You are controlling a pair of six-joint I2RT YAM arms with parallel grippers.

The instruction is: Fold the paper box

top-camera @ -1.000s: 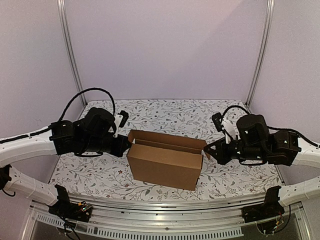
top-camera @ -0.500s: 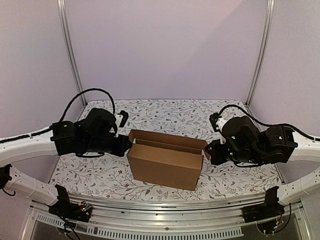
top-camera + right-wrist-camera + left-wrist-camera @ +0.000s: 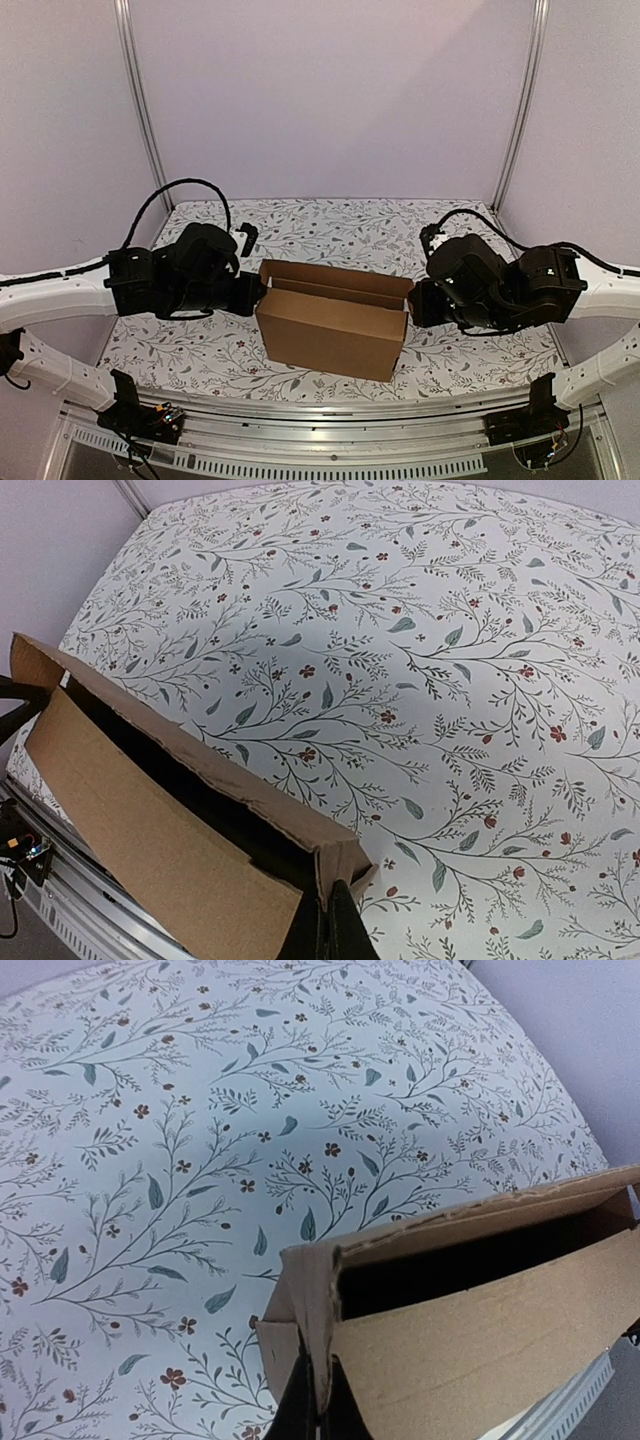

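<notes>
The paper box (image 3: pixel 335 325) is a brown cardboard mailer standing on the middle of the table, long side toward me, top open. My left gripper (image 3: pixel 257 292) is at its left end. In the left wrist view the black fingers (image 3: pixel 318 1405) are shut on the upright edge of the box's end wall (image 3: pixel 310 1300). My right gripper (image 3: pixel 411 300) is at the right end. The right wrist view shows it (image 3: pixel 336 920) shut on the folded corner flap of the box (image 3: pixel 150 830). The box interior is dark.
A floral tablecloth (image 3: pixel 330 225) covers the table. A metal rail (image 3: pixel 320 415) runs along the near edge, with the arm bases at both ends. Two aluminium posts (image 3: pixel 140 110) and purple walls close the back and sides.
The right wrist has rolled against the box's right end, and its jaws have closed on the end flap. The left arm and the box have stayed put.
</notes>
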